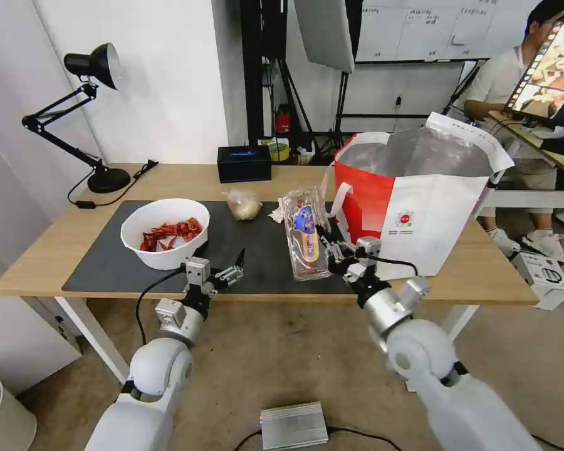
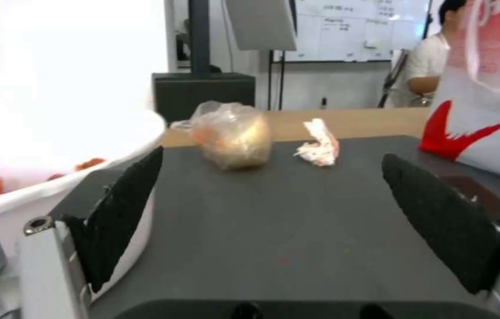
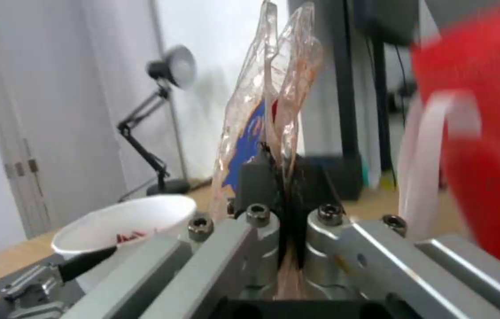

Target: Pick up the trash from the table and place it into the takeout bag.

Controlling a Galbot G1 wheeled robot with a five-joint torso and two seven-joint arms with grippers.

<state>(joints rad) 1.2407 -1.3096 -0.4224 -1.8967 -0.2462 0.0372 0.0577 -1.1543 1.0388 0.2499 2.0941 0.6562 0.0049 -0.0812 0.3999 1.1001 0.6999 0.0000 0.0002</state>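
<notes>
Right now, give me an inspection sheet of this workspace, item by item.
Surface: light-wood table with a dark grey mat.
Job's things: white bowl of red shells, bagged beige bundle and crumpled tissue rest on the mat; takeout bag stands open beside them.
Clutter: black tissue box, desk lamp.
Grippers: right pincer is shut on the clear plastic tray; left pincer is open, near the bowl.
Cables: lamp cord lies on the table.
Surroundings: a metal box sits on the floor.
</notes>
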